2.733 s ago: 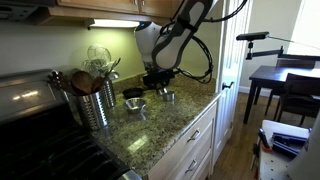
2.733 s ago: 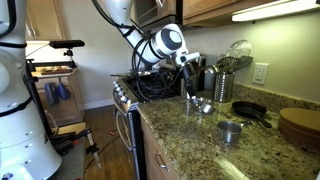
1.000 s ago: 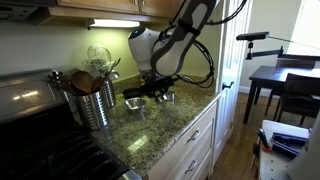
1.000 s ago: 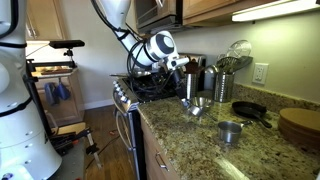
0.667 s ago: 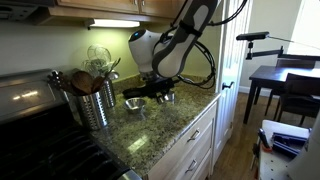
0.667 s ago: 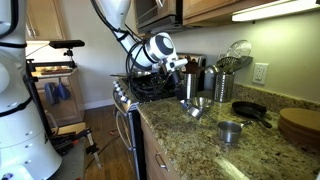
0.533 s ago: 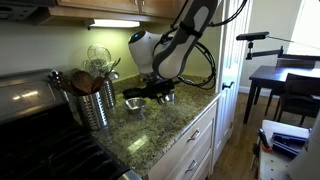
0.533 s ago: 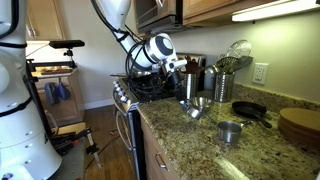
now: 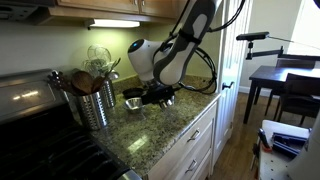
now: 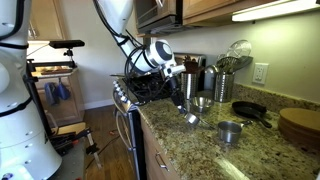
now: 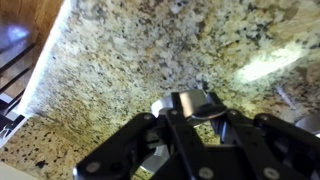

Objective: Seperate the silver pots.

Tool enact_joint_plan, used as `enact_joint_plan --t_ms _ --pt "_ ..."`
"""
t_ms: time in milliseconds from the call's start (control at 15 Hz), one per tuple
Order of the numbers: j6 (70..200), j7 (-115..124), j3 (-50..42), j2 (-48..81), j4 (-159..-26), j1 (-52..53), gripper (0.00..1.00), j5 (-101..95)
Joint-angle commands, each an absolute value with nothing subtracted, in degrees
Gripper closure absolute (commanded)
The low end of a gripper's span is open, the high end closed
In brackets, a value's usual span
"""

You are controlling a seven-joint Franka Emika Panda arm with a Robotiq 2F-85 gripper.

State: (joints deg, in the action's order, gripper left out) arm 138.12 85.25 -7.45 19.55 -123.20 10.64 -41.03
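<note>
- Grips one silver pot (image 11: pixel 198 100) by the rim between the fingers of the gripper (image 11: pixel 193 118), seen in the wrist view.
- Hangs low over the speckled granite countertop (image 11: pixel 120 50); touching or lifted, cannot tell.
- Shows a second silver pot (image 10: pixel 231 130) standing apart in an exterior view, near the dark pan (image 10: pixel 250 112).

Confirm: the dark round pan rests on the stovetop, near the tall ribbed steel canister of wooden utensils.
Wrong surface: an exterior view shows the dark round pan on the speckled granite countertop, near the tall ribbed steel canister.
</note>
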Motion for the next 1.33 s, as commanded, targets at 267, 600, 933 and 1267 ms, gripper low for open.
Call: enact_joint_plan --t_ms 267,600,933,1267 --pt "136.40 90.85 -7.20 20.80 -123.52 11.06 0.89 -43.81" --pt "137.04 92.82 -7.62 20.16 -124.15 10.62 0.97 -43.64" --pt "137.22 94.98 -8.52 19.53 -124.36 10.08 0.93 -43.86" --pt "138.05 96.33 -9.31 19.22 -124.23 9.13 0.94 -43.55"
